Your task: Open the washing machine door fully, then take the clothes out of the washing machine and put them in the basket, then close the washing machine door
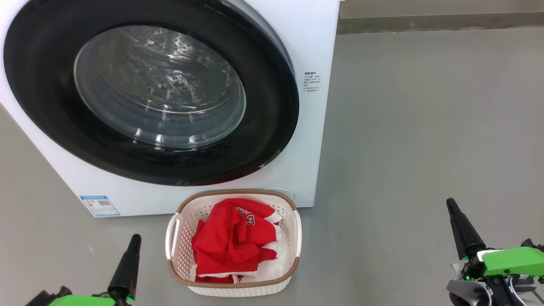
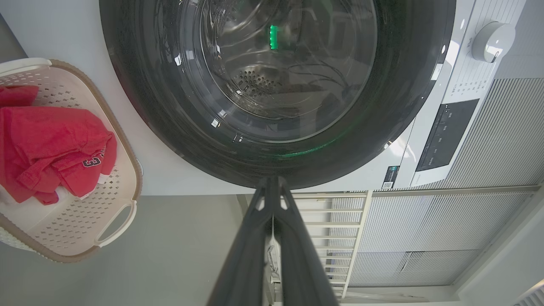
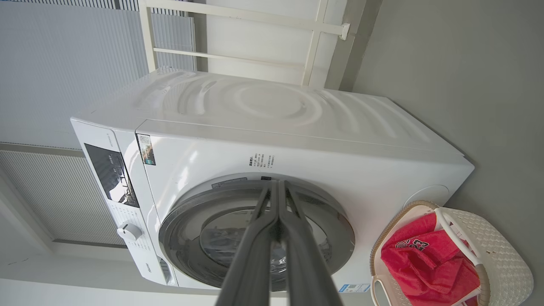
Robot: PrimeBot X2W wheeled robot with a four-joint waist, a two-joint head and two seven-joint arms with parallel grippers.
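The washing machine [image 1: 310,140], a white front-loader, stands on a grey floor [image 1: 425,127] and takes up the upper left of the head view. The washing machine door [image 1: 42,85], a glossy black ring round a bulging glass bowl, lies flat against the front, shut, and the perforated steel drum shows through the glass. The left wrist view adds the upper front of the machine: a dark control panel [image 2: 446,134] and a round white dial [image 2: 493,41]. The right wrist view adds the machine's ribbed white side [image 3: 272,102] and a pale rail frame [image 3: 238,17] behind it. The basket [image 1: 238,291], cream perforated plastic with a brown rim, sits on the floor just before the machine's lower front. The clothes [image 1: 229,242], red jerseys with white trim and a printed number, lie bunched inside it. A small blue label [image 1: 100,205] marks the machine's lower left corner. The left gripper [image 1: 135,240] rises from the lower left of the head view, beside the basket but clear of it, its fingers [image 2: 250,238] pressed together tip to tip. The right gripper [image 1: 450,204] rises at the lower right on a green housing, well apart from the basket, its fingers [image 3: 255,246] likewise pressed together. Both point up toward the machine, over bare floor.
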